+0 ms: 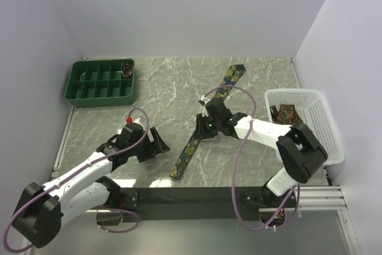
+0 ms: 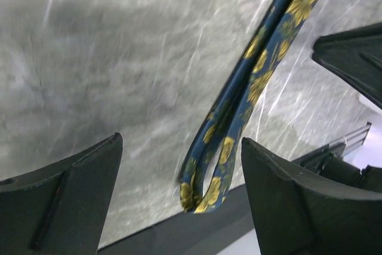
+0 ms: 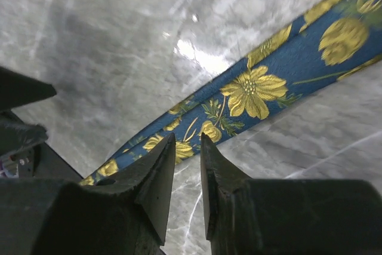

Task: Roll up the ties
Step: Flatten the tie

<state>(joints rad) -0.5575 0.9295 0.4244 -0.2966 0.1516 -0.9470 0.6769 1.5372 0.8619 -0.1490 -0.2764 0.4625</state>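
The task is judged to be at an early stage. One rolled tie point(image 1: 127, 68) is seen in a corner compartment of the green tray point(image 1: 77, 88), which is set well apart from the white basket point(image 1: 325, 129), at the far opposite side of the bench point(image 1: 161, 88). Brown patterned ties point(image 1: 285, 113) are seen unrolled inside the basket. The navy tie point(image 1: 186, 153) with yellow flowers is laid out long and diagonal on the bench, near the basket on its tray-facing side. No coil has been started in it, though its near end appears to be doubled over. The right gripper point(image 3: 188, 141) is placed over the middle of this tie, between the basket and the left gripper point(image 2: 180, 141). Its fingers point(image 3: 158, 171) are drawn nearly together, with a narrow gap at the fabric's edge. No cloth is caught between them. The left gripper's fingers point(image 2: 71, 189) are spread wide beside the tie's near end, and nothing is pinched. The rolling of the navy tie, its placing, and the ties in the basket are judged to be left.
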